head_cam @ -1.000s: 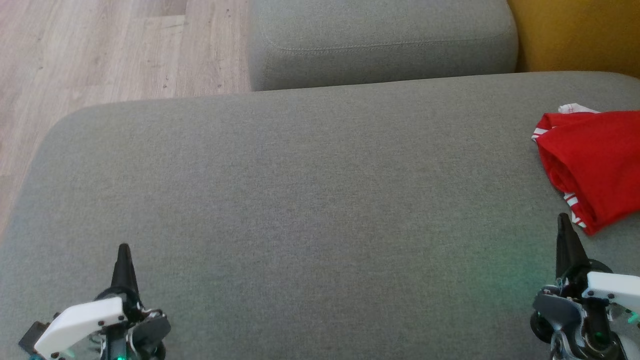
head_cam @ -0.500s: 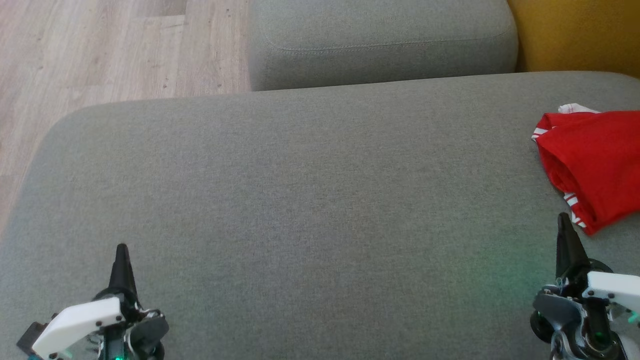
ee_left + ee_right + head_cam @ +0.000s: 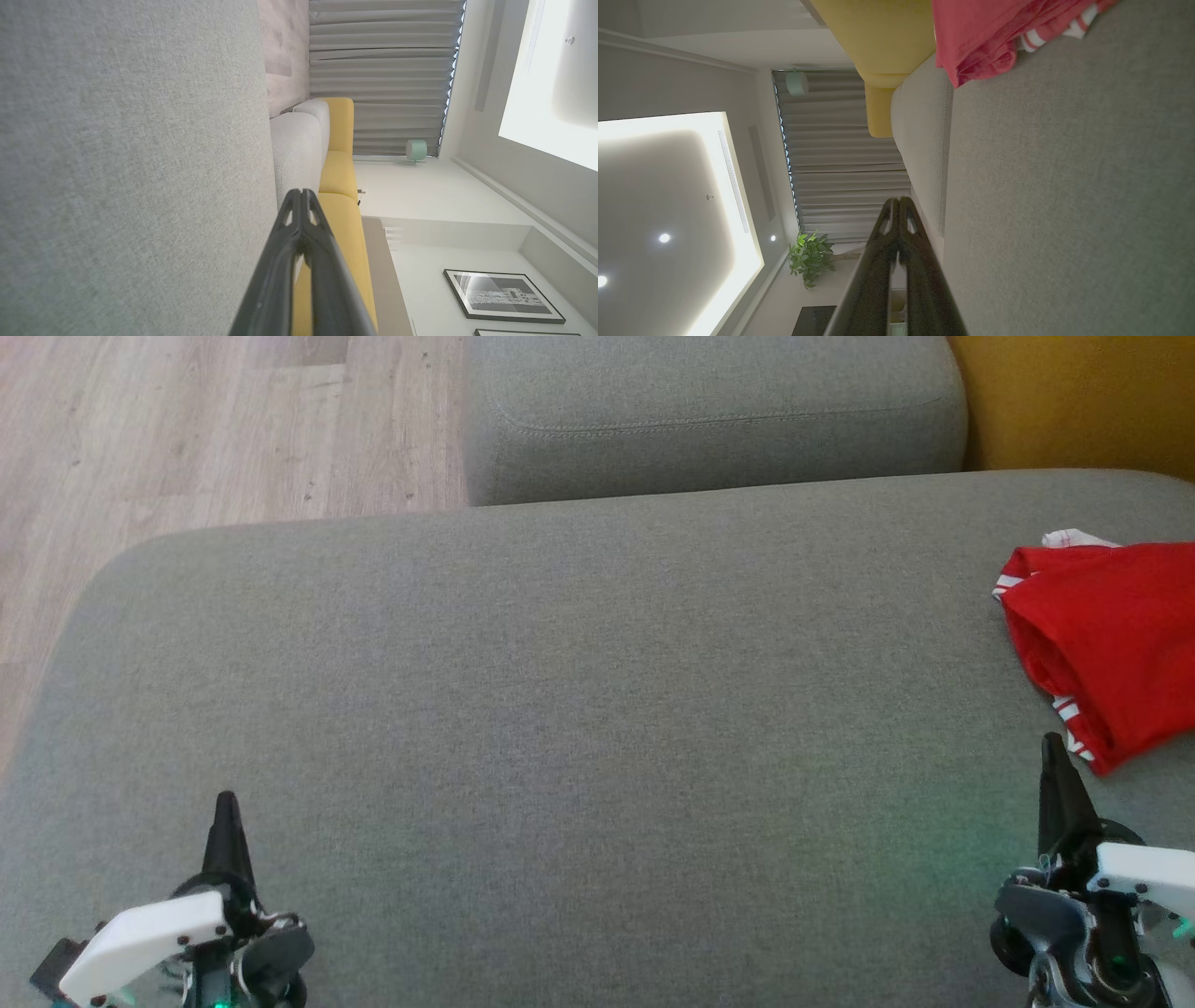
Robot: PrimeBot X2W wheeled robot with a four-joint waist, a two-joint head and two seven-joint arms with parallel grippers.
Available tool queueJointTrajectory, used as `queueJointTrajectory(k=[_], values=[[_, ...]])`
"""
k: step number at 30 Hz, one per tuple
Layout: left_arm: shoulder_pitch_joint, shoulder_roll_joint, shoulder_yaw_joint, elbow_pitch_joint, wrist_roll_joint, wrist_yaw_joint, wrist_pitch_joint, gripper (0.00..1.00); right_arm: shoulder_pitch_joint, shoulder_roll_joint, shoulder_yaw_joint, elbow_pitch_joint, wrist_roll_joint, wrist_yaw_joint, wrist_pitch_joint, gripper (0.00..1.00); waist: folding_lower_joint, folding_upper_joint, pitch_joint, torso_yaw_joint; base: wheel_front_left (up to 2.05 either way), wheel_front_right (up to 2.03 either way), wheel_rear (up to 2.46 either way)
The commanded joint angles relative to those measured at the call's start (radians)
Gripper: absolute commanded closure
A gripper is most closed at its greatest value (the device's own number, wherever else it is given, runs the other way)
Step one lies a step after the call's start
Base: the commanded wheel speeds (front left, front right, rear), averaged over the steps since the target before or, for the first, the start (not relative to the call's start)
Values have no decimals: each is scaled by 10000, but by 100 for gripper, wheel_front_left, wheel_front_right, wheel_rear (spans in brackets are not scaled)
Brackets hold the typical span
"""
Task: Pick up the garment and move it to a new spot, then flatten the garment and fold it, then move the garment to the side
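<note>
Red fabric garment with white-striped trim [image 3: 1111, 635]: lying bunched at 3 o'clock in head view, resting on wide grey woven-fabric seat cushion [image 3: 560, 709], running off frame at 3 o'clock. Not being gripped by either gripper.

Right gripper [image 3: 1053, 751]: sitting at 4 o'clock above cushion, two long dark fingers clenched tip to tip, grasping nothing, pointing toward 12. Tip sitting just beside garment's near striped hem; touching or not, cannot tell.

Left gripper [image 3: 225, 803]: sitting at 7 o'clock, fingers likewise clenched together on nothing, pointing toward 12, well apart from garment.

Beyond seat cushion: second grey stitched cushion [image 3: 709, 420] lying at 12 o'clock, mustard-yellow upholstery [image 3: 1074, 401] showing at 1 o'clock, pale wood-plank floor [image 3: 187, 429] showing at 10 o'clock.

Right wrist view: clenched fingers rising from 6 o'clock, garment [image 3: 980, 32] showing at 1 o'clock on cushion, grey pleated curtain [image 3: 840, 154] hanging mid-frame, green leafy potted plant [image 3: 810, 256] showing at 7 o'clock.

Left wrist view: clenched fingers rising from 6 o'clock, grey cushion taking up 9 o'clock side, black-framed picture [image 3: 502, 296] showing at 4 o'clock.
</note>
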Motion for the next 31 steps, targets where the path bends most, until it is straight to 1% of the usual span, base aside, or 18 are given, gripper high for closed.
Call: queueJointTrajectory(k=[1,31], values=[[-496,77,330,-282,89,-69,77,100,-555,-45,205,-384,69,73,57,100,0,0,0,0,0,0,0],[-502,27,401,-280,149,-69,134,100,-555,-45,207,-384,70,73,56,100,0,0,0,0,0,0,0]])
